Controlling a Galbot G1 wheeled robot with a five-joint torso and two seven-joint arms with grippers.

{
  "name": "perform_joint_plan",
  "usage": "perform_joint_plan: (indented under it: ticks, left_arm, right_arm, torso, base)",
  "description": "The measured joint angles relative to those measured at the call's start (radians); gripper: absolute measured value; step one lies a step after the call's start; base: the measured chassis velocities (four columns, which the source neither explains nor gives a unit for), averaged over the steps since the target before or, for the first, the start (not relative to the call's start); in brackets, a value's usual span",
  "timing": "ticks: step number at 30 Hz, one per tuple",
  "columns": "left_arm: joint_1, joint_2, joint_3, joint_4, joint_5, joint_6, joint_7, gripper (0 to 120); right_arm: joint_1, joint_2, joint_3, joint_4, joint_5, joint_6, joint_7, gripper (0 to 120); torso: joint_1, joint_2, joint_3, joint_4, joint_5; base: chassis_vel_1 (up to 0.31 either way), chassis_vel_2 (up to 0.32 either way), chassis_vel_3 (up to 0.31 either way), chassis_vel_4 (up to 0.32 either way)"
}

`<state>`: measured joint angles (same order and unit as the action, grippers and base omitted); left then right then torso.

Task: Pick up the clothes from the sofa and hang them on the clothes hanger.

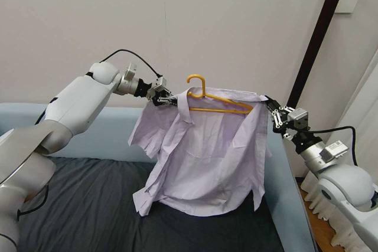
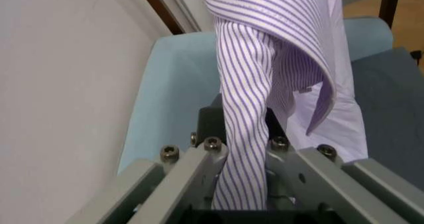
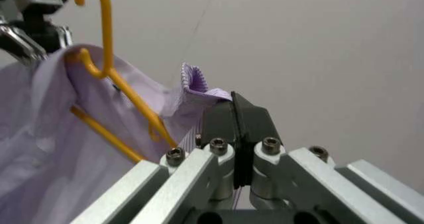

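The left gripper is clamped tight on a fold of the shirt beside the collar. In its wrist view the striped cloth runs between the black pads and fills the gap. The right gripper is also closed. Its two dark pads press flat together, with a puckered edge of the shirt's other shoulder pinched at their tips.

Between the two grippers the shirt hangs spread wide and drapes down below them. It is thin, soft cotton-like cloth, white with fine purple stripes, creased and limp, with one short sleeve drooping under the left gripper.

The hanger, a thin yellow rod bent into a triangle, sits inside the neck opening. Its hook rises just beside the left gripper and its sloping arm runs toward the right one.

Below lies the sofa, with a pale blue padded rim and a dark grey seat. I cannot tell whether the hem touches the seat. A plain white wall stands behind, and a dark pole slants up beyond the right gripper.
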<state>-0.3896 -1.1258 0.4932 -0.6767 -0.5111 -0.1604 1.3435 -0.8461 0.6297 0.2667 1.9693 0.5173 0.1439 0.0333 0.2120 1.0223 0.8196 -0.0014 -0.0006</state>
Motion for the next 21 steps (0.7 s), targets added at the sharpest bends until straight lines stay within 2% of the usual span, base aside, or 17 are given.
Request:
perform_joint_plan:
  ticks: [7, 11, 15, 21]
  left_arm:
    - [0.041, -0.032, -0.009, -0.013, 0.024, 0.003, -0.026, 2]
    - [0.075, -0.043, -0.016, -0.024, -0.012, 0.011, -0.046, 2]
    - [0.15, -0.05, -0.016, -0.071, -0.174, 0.082, -0.065, 2]
    - [0.19, -0.062, -0.017, -0.088, -0.26, 0.115, -0.067, 2]
  right_arm:
    - [0.031, 0.028, -0.054, 0.066, 0.157, 0.024, 0.02, 0]
    - [0.026, 0.049, -0.069, 0.074, 0.215, 0.044, 0.021, 0]
    - [-0.006, 0.089, -0.089, 0.029, 0.207, 0.077, 0.005, 0]
    - [-0.041, 0.122, -0.113, -0.028, 0.139, 0.085, -0.003, 0]
  torso:
    - [0.0, 0.0, 0.0, 0.0001, -0.0004]
    - [0.0, 0.0, 0.0, 0.0002, -0.0003]
    - [0.0, 0.0, 0.0, 0.0002, -0.0004]
    - [0.0, 0.0, 0.0, 0.0, -0.0003]
  base:
    - [0.0, 0.0, 0.0, 0.0]
    - [0.0, 0.0, 0.0, 0.0]
    - [0.0, 0.0, 0.0, 0.0]
    - [0.0, 0.0, 0.0, 0.0]
